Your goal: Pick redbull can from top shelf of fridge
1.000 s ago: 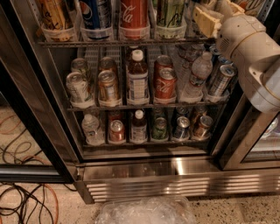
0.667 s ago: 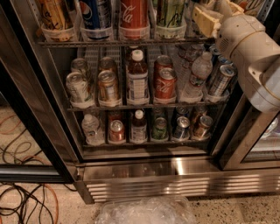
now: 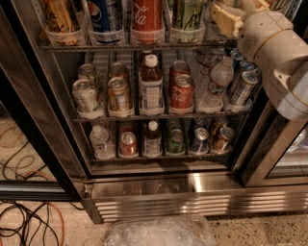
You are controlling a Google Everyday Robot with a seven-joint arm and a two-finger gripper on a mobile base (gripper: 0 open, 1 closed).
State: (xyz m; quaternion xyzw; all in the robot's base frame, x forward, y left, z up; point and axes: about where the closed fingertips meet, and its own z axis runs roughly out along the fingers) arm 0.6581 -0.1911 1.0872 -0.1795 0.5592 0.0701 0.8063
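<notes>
The fridge (image 3: 144, 185) stands open in front of me. Its top shelf (image 3: 120, 47) holds a yellow-brown can (image 3: 60, 17), a dark-blue Pepsi can (image 3: 107, 14), a red Coca-Cola can (image 3: 147, 17) and a green-and-white can (image 3: 186, 14) in plastic cups. My gripper (image 3: 228, 18), tan with a white arm (image 3: 276, 53) behind it, reaches into the right end of this shelf. The redbull can on this shelf is hidden behind the gripper. Slim blue-and-silver cans (image 3: 243, 87) stand one shelf lower at the right.
The middle shelf holds several cans and two bottles (image 3: 151, 86); the bottom shelf holds more cans and bottles (image 3: 152, 138). A black door frame (image 3: 33, 139) is at the left and a glass door (image 3: 284, 158) at the right. Cables (image 3: 26, 223) and a plastic bag (image 3: 161, 231) lie on the floor.
</notes>
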